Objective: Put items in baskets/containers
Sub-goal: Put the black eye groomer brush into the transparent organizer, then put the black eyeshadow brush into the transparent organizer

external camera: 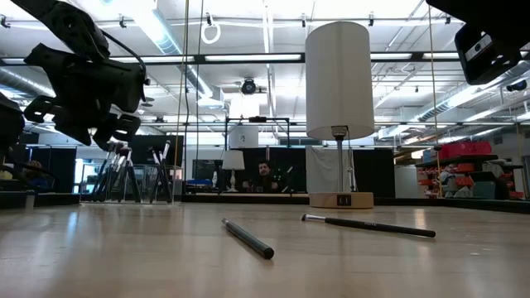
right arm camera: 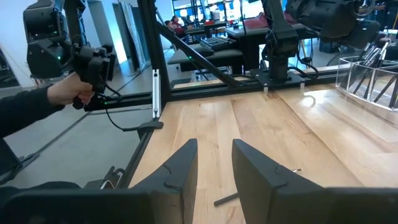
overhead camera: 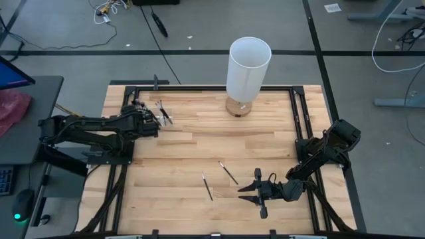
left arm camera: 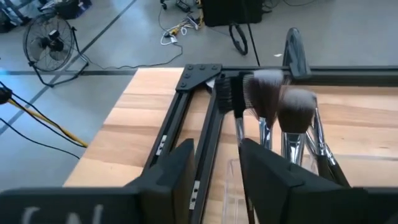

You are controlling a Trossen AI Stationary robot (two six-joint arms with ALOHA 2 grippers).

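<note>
Several makeup brushes [left arm camera: 267, 99] stand bristles-up in a clear container [overhead camera: 163, 113] at the table's far left. My left gripper [left arm camera: 217, 174] is open right beside them, level with their handles, with one brush's thin handle between its fingers. Two more dark brushes [overhead camera: 207, 186] [overhead camera: 228, 172] lie flat on the wood toward the near side; in the low view they show as a plain handle [external camera: 248, 238] and a tufted one [external camera: 373, 225]. My right gripper [overhead camera: 259, 192] hovers open near the front edge, just right of those two, its fingers [right arm camera: 180, 168] with nothing between them.
A tall white cylinder [overhead camera: 248, 66] on a wooden base stands at the far middle. Black frame rails [left arm camera: 186, 118] run along the table's edges. Beyond the table a person's hand [right arm camera: 65, 90] holds a controller. Bare wood lies between the container and the loose brushes.
</note>
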